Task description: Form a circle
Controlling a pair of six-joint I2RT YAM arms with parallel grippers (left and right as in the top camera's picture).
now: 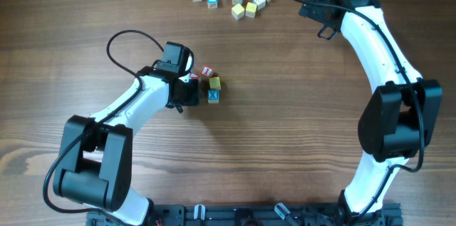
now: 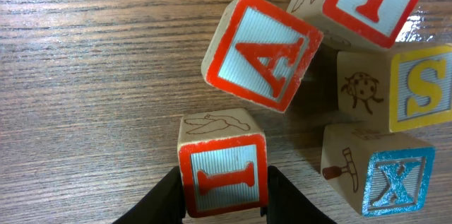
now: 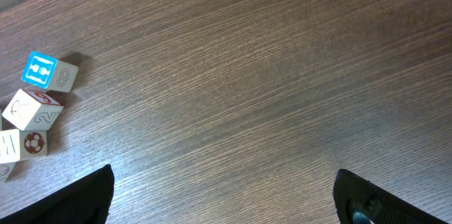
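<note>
Red "I" cube sits pinched in your left gripper, beside the part-built circle mid-table. Looks like the placing step: nudge it into the gap, then release. Right gripper wide, empty.

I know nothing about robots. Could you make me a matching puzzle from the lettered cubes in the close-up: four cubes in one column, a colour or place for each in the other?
Cubes:
1. A cube
2. lower I cube
3. S cube
4. X cube

Descriptions:
a. blue letter and frame
b. between the fingers of the left gripper
c. yellow letter and frame
d. red frame, turned askew

Pairs: 1-d, 2-b, 3-c, 4-a.
</note>
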